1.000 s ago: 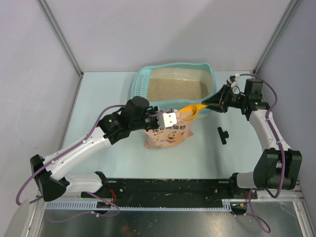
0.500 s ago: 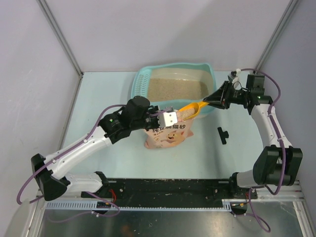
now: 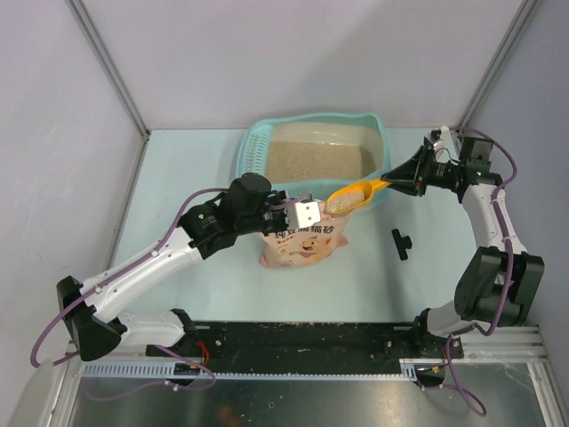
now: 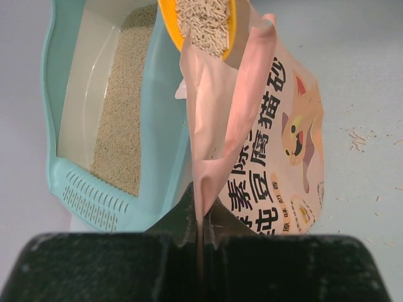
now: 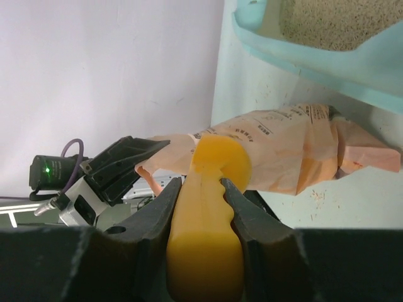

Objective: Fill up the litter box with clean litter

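The litter box (image 3: 256,153), far on the counter (image 3: 191,178), is holding some clean litter (image 3: 320,160), while the right tool (image 3: 397,184) is gripping a loaded scoop (image 3: 349,197) awaiting tipping and the left tool (image 3: 305,214) is pinching the bag (image 3: 307,247).

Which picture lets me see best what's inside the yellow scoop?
The left wrist view: it looks straight into the scoop, heaped with litter. The top view shows it tiny. The right wrist view shows only its handle and the bowl's back.
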